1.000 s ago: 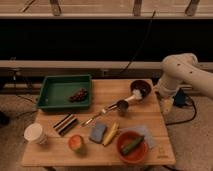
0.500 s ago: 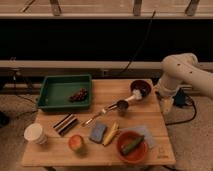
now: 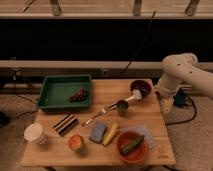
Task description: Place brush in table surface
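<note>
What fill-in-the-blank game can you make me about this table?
1. The ____ tray sits on the table surface.
2. The brush has a ____ handle.
3. The gripper hangs beside the table surface, nearest the dark red ____.
Missing words: green; white; bowl.
</note>
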Controlling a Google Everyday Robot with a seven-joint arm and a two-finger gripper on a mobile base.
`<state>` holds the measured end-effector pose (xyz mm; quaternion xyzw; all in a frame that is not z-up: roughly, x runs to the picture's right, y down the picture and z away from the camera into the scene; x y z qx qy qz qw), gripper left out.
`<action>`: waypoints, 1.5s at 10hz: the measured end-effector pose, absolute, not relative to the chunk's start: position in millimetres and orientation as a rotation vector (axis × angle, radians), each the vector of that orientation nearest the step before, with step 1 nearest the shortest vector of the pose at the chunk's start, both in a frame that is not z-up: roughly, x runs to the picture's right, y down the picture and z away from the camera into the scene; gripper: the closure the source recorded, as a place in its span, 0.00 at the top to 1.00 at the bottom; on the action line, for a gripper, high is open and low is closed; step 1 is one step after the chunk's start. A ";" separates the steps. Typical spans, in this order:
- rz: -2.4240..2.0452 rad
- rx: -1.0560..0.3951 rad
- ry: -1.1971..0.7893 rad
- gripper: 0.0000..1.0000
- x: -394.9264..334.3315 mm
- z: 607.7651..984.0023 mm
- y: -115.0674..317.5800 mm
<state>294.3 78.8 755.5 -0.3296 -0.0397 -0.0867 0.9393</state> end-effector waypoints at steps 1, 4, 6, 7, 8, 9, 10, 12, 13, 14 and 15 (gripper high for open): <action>-0.177 -0.673 -0.081 0.80 294.3 755.5 78.9; -0.177 -0.673 -0.081 0.80 294.3 755.5 78.9; -0.181 -0.669 -0.081 0.80 293.3 756.0 76.1; -0.184 -0.662 -0.083 0.80 291.5 757.9 71.8; -0.196 -0.654 -0.087 0.80 286.1 766.2 63.3; -0.207 -0.641 -0.100 0.80 275.9 780.7 48.9; -0.217 -0.633 -0.111 0.80 266.7 792.7 38.4; -0.230 -0.615 -0.145 0.80 248.7 815.3 20.0; -0.231 -0.612 -0.160 0.80 243.5 823.3 17.5; -0.230 -0.612 -0.168 0.80 241.3 828.1 17.8; -0.229 -0.612 -0.181 0.80 235.9 834.4 19.2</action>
